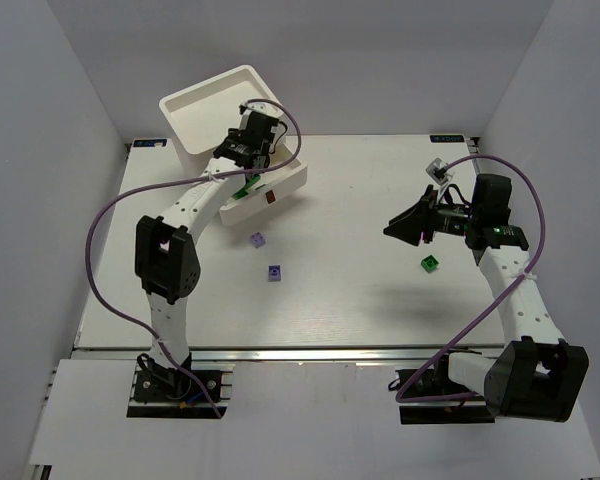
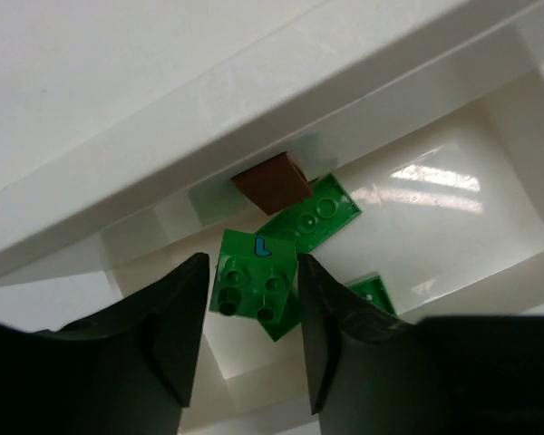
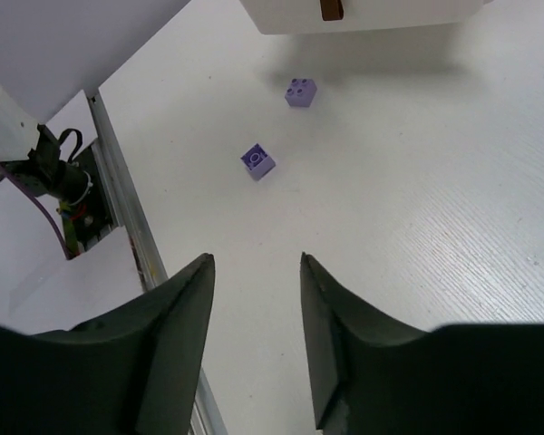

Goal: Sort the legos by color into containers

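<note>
The white drawer unit [image 1: 215, 108] stands at the back left with one drawer [image 1: 280, 185] pulled out. My left gripper [image 1: 248, 178] hangs over that drawer, open. In the left wrist view a green lego [image 2: 257, 285] marked with a blue L lies tilted between and beyond my fingertips [image 2: 252, 294], on other green legos [image 2: 313, 216] inside the drawer [image 2: 453, 208]. Two light purple legos [image 1: 258, 239] [image 1: 274, 272] lie on the table, also in the right wrist view [image 3: 300, 91] [image 3: 257, 161]. One green lego [image 1: 431, 264] lies near my right gripper [image 1: 405, 228], which is open and empty above the table.
A brown handle [image 2: 272, 181] shows just above the green legos. The pulled-out drawer's front and brown handle [image 3: 331, 9] show at the top of the right wrist view. The table's near edge rail [image 3: 118, 181] and the left arm's base run along the left there.
</note>
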{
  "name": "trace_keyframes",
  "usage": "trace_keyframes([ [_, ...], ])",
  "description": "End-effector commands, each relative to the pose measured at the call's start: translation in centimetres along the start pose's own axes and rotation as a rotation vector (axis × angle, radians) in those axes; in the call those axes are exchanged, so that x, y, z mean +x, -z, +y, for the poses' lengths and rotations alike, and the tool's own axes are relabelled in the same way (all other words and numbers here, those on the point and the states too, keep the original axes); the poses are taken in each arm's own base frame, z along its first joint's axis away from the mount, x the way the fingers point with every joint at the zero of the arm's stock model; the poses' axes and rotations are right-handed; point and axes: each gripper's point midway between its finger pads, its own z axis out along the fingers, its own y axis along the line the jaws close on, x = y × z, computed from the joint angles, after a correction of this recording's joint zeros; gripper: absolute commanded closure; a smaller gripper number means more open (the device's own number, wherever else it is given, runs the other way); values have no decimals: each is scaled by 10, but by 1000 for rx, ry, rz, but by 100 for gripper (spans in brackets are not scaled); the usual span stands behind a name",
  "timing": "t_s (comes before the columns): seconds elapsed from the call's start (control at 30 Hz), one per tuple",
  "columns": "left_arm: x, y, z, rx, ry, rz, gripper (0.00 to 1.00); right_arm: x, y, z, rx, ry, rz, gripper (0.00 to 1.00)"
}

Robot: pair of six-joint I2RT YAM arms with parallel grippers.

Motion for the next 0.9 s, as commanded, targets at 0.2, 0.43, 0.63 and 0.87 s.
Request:
trace_keyframes([
  [0.2,-19,15,16,79,92,-15,39,1,1,3,-13,70,3,39],
  [0.43,-16,94,-6,472,196,-105,80,10,6,-28,142,206,85,30],
  [0.63,72,182,-15,877,142,-192,48,39,50,-121,648,266,330,23],
  [0.87,109,207,14,853,78,-275,26,104,75,-154,734,194,620,11],
])
